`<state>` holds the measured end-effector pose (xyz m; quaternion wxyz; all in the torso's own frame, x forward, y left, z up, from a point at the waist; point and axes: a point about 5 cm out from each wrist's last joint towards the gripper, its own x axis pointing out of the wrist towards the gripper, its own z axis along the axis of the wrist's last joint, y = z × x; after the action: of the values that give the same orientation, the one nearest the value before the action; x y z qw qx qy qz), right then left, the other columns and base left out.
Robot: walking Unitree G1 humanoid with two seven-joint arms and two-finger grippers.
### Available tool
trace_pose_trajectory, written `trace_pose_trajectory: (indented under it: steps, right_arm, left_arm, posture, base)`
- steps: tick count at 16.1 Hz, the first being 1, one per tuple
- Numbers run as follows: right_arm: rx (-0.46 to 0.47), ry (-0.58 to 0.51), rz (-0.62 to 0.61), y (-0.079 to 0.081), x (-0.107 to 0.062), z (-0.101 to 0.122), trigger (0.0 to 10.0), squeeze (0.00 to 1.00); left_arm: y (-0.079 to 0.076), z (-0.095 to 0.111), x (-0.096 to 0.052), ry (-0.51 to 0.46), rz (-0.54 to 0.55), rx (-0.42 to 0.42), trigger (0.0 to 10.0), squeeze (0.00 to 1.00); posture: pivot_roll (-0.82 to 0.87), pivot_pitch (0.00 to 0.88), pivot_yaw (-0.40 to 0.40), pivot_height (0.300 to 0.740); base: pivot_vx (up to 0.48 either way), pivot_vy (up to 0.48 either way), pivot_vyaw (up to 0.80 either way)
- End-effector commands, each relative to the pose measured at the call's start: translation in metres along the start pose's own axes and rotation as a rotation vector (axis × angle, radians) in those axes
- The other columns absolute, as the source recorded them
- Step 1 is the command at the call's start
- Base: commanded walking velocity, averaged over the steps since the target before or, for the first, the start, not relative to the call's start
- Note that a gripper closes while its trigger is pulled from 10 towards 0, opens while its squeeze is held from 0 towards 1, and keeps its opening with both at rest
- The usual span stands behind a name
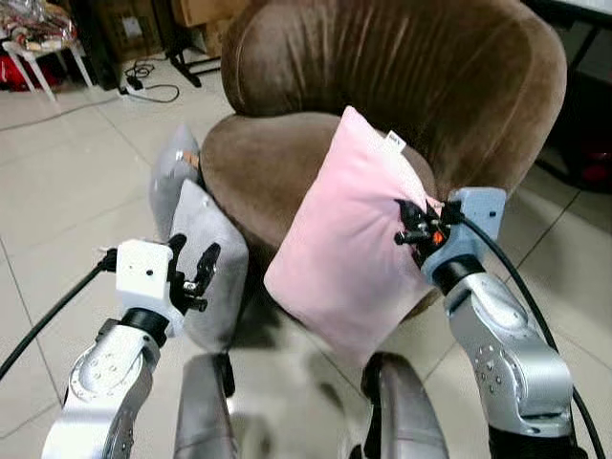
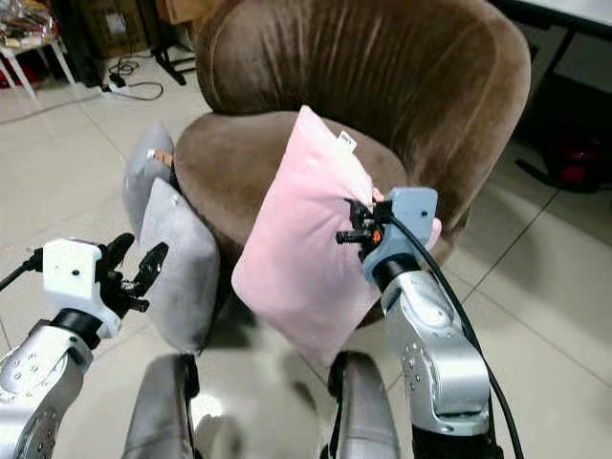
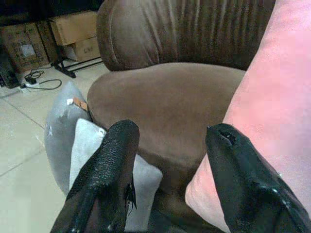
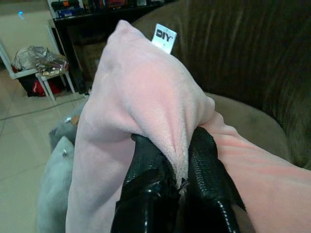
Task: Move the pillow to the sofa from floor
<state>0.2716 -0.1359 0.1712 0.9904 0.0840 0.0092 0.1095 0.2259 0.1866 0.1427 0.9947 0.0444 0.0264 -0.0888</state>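
In the left eye view, a pink pillow (image 1: pixel 349 239) hung tilted at the centre of the frame, off the floor and in front of the seat of a brown velvet sofa chair (image 1: pixel 402 86) that took up the upper middle. The right gripper (image 1: pixel 413 228) met the pillow's right edge at centre right, its black fingers pinched onto the fabric. The left gripper (image 1: pixel 194 268) sat at lower left with its fingers parted around nothing, just beside two grey cushions (image 1: pixel 206 258) leaning against the chair's left side on the tiled floor (image 1: pixel 57 182). A small white table (image 1: pixel 43 48) stood in the upper left corner, with cables nearby. The right eye view showed the same layout, with a white tag (image 2: pixel 345 142) at the pillow's upper corner. In the left wrist view, the two black fingers (image 3: pixel 104 170) stood well apart at the bottom, the chair seat beyond them, the pink pillow along the right edge and cardboard boxes (image 3: pixel 73 31) at upper left. In the right wrist view, the fingers (image 4: pixel 146 174) were clamped on a fold of the pink pillow at lower centre, and the tag read "DIY" at top centre.
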Motion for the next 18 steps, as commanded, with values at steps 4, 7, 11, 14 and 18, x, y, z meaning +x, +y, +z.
trace_pose_trajectory:
  steps: [4, 7, 11, 14, 18]
  right_arm:
    - [-0.002, -0.054, 0.007, 0.001, -0.001, 0.012, 10.0, 0.0]
    - [-0.002, -0.054, 0.007, 0.001, -0.001, 0.012, 10.0, 0.0]
    - [-0.002, -0.054, 0.007, 0.001, -0.001, 0.012, 10.0, 0.0]
    - [-0.002, -0.054, 0.007, 0.001, -0.001, 0.012, 10.0, 0.0]
    - [0.03, -0.082, -0.136, -0.02, -0.001, 0.014, 10.0, 0.0]
  left_arm:
    - [0.001, 0.002, 0.0, -0.002, 0.009, 0.016, 10.0, 0.0]
    - [0.001, 0.002, 0.0, -0.002, 0.009, 0.016, 10.0, 0.0]
    - [0.001, 0.002, 0.0, -0.002, 0.009, 0.016, 10.0, 0.0]
    - [0.001, 0.002, 0.0, -0.002, 0.009, 0.016, 10.0, 0.0]
    - [-0.001, 0.007, 0.028, -0.052, 0.004, 0.063, 10.0, 0.0]
  posture:
    - [-0.01, 0.0, -0.044, 0.562]
    - [-0.01, 0.0, -0.044, 0.562]
    - [-0.01, 0.0, -0.044, 0.562]
    - [-0.01, 0.0, -0.044, 0.562]
    - [-0.07, 0.0, 0.019, 0.592]
  base:
    - [0.0, 0.0, 0.0]
    - [0.0, 0.0, 0.0]
    - [0.0, 0.0, 0.0]
    - [0.0, 0.0, 0.0]
    - [0.0, 0.0, 0.0]
